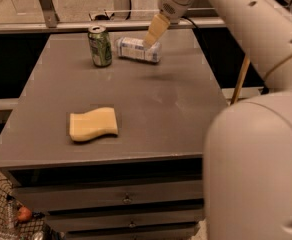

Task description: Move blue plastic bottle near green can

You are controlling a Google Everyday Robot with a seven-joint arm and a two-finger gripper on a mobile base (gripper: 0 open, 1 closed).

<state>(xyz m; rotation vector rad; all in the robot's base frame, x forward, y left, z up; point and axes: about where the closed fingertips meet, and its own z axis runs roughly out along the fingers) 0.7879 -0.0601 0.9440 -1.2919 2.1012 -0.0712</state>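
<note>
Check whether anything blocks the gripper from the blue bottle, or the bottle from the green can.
Nothing visible does. The gripper hangs over the blue plastic bottle, which lies on its side beside the green can with only bare table between them. The yellow sponge sits well clear.

One green can [100,46], one blue plastic bottle [135,49], one sponge [93,124], one hand [155,32] over it

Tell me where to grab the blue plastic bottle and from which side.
Grip the blue plastic bottle across its labelled middle, coming down from above. It lies on its side on the table, length running left to right, so a top grasp spans its narrow width. The green can stands near its left end; avoid that side. The gripper sits above its right end.
</note>
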